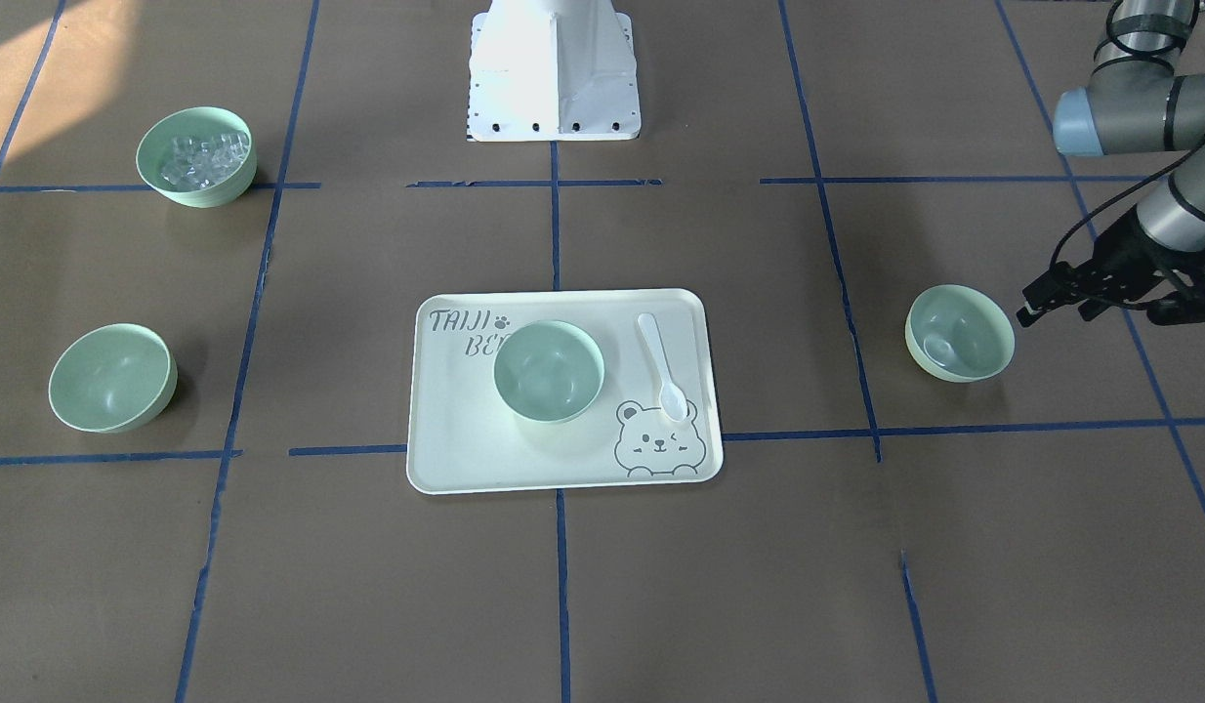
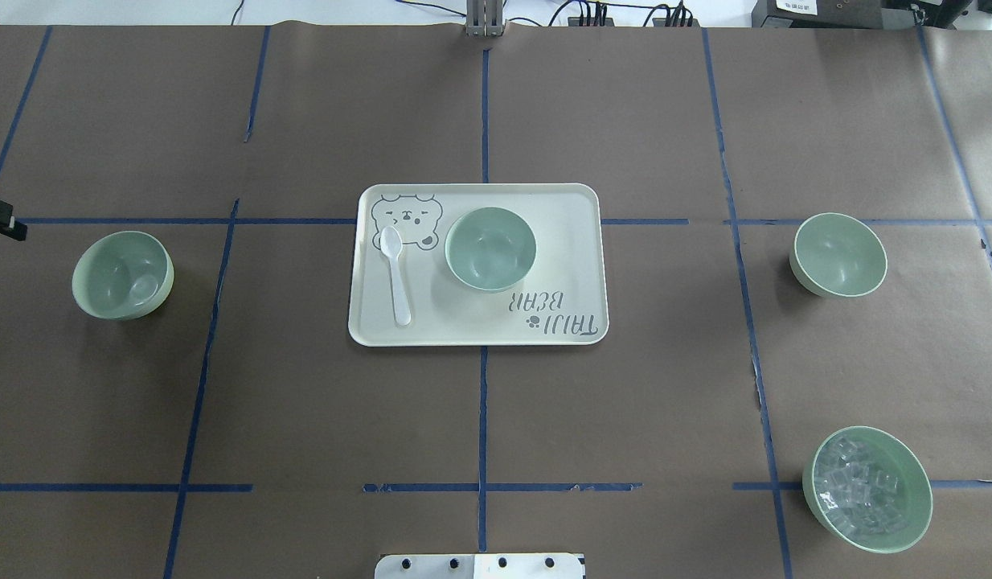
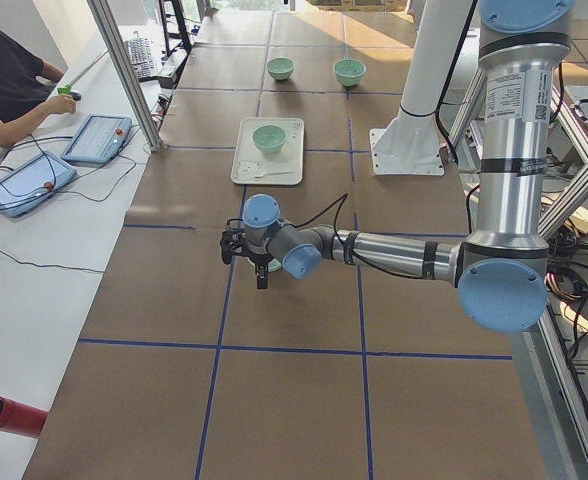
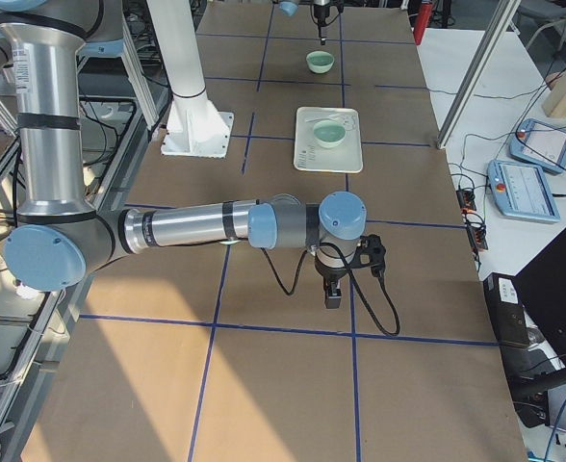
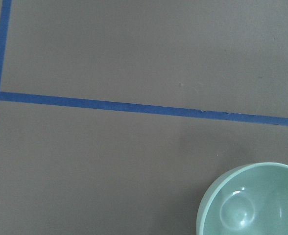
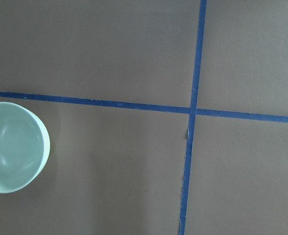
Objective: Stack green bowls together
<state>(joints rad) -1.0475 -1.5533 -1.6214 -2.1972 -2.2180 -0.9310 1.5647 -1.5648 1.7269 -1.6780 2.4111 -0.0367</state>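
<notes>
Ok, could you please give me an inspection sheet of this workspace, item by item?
Surface: table covered with brown paper, blue tape grid.
Job's things: empty, unstacked: left bowl, tray bowl, right bowl.
Clutter: tray, spoon, ice bowl.
Grippers: left gripper near left bowl, right gripper over bare table; jaws unclear.
Cables: black cable loops off right wrist.
Surroundings: operator at side bench with tablets.

Tray (image 2: 560, 201) sits mid-table, ahead of the robot base (image 2: 480, 565). On it is the centre bowl (image 2: 490, 248), with the spoon (image 2: 397, 273) just beside it on the robot's left. Left bowl (image 2: 122, 275) and right bowl (image 2: 838, 254) flank the tray, well apart from it; bowl of cubes (image 2: 866, 489) is also on the right, nearer the robot.
</notes>
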